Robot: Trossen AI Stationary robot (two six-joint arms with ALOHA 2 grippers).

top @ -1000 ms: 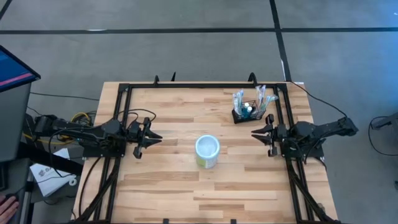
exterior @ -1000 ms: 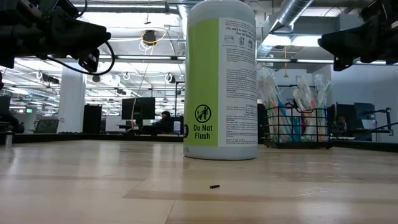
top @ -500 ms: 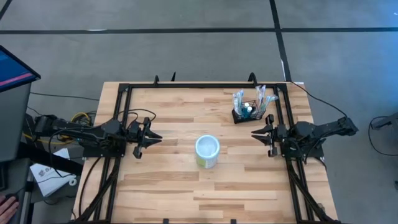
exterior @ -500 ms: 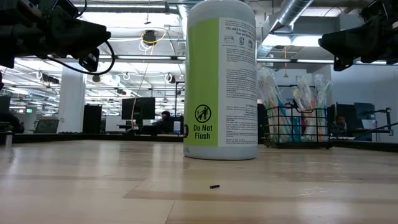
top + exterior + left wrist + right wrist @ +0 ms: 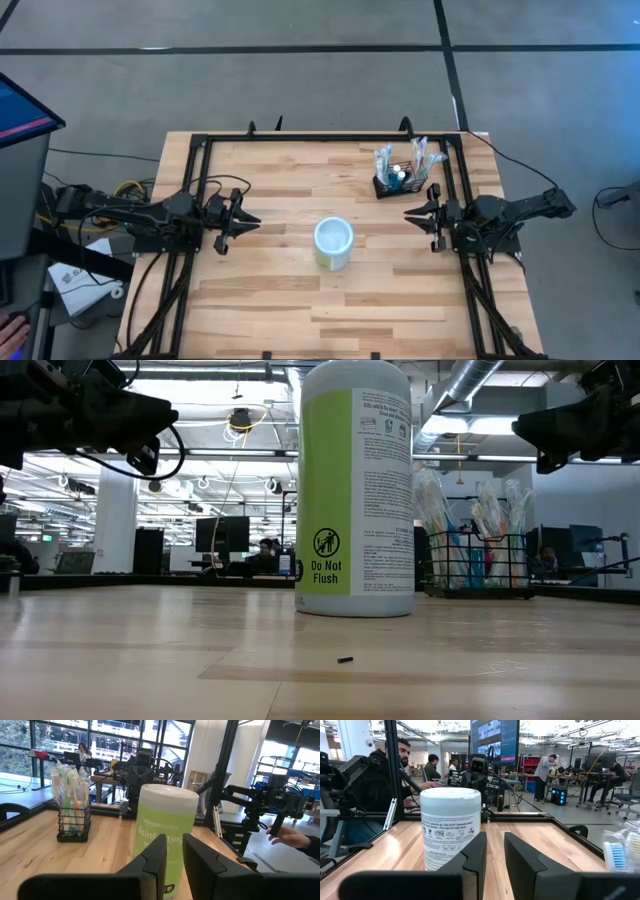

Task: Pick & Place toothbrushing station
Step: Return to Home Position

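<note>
The toothbrushing station [image 5: 400, 184] is a small black wire basket holding toothbrushes. Its base stands on the table at the far right; it also shows as the basket [image 5: 480, 565] in the low view and the basket [image 5: 73, 827] in the left wrist view. A white-and-green wipes canister [image 5: 333, 243] stands upright mid-table. My left gripper [image 5: 252, 221] hovers at the table's left, pointing level at the canister [image 5: 165, 835]. My right gripper [image 5: 410, 213] hovers at the right, just near of the basket, facing the canister [image 5: 451, 827]. Both are open by a narrow gap with nothing between the fingers.
A black metal frame [image 5: 205, 150] runs round the table's far, left and right sides. A tiny dark scrap [image 5: 345, 659] lies near the front. People sit beyond the table, and a hand [image 5: 295, 837] shows past the right arm. Bare wood lies in front of the canister.
</note>
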